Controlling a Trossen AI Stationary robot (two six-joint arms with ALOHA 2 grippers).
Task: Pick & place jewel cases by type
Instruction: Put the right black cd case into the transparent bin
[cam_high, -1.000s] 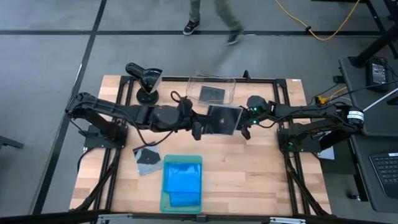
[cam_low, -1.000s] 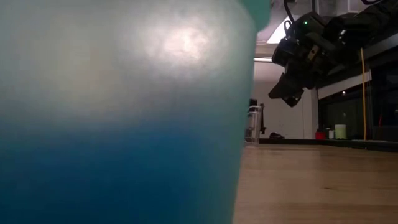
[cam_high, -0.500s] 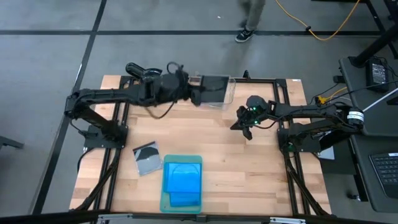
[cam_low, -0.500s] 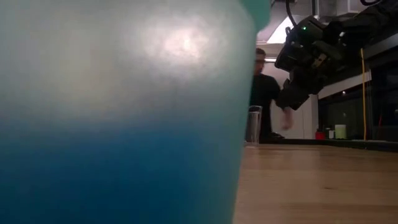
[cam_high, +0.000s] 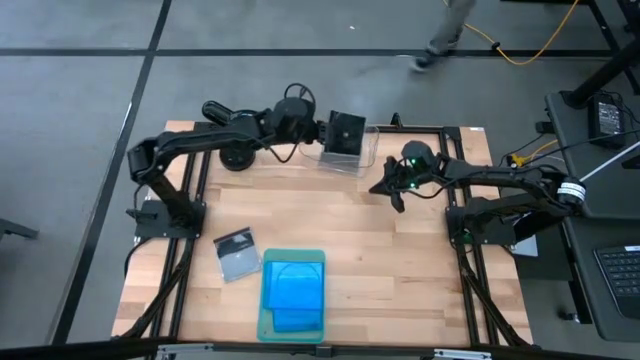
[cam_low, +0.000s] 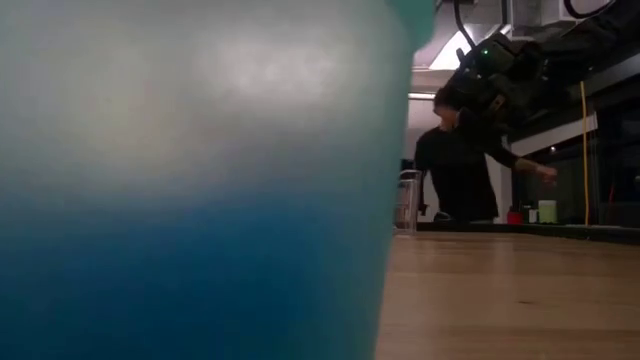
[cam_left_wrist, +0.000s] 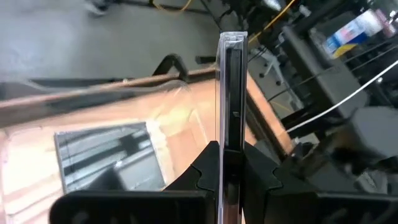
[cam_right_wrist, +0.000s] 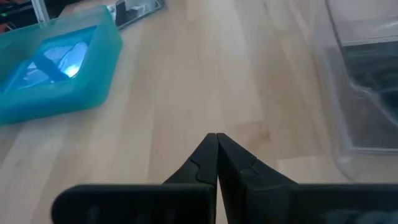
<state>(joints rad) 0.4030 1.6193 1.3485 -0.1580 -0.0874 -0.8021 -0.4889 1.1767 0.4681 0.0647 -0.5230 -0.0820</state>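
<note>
My left gripper (cam_high: 328, 131) is shut on a dark grey jewel case (cam_high: 347, 132) above the clear bin (cam_high: 368, 152) at the table's far edge. In the left wrist view the held case (cam_left_wrist: 233, 81) shows edge-on, and another dark case (cam_left_wrist: 106, 155) lies flat in the bin. A further dark case (cam_high: 235, 255) lies flat on the table at the near left. Blue cases (cam_high: 293, 290) lie in the pale green tray (cam_high: 264, 322) at the near edge. My right gripper (cam_high: 386, 189) hovers shut and empty right of the bin. My left gripper pinches the dark case by one edge (cam_left_wrist: 232, 152) between its two fingers, one finger on each flat face. The fingers come from the table's left, slanting a little downward. The case sticks out past the fingertips, lifted clear over the bin.
A black stand (cam_high: 236, 150) sits at the far left corner. The tray's wall (cam_low: 200, 180) fills most of the low view. A person (cam_low: 460, 165) moves in the room beyond the far edge. Bare wood (cam_high: 400, 270) lies between the tray and the right arm.
My left gripper has swung from the table's middle toward the far edge, carrying the dark case to above the clear bin, still shut on it. My right gripper has drawn slightly back toward the far right. A person has walked past behind the table.
</note>
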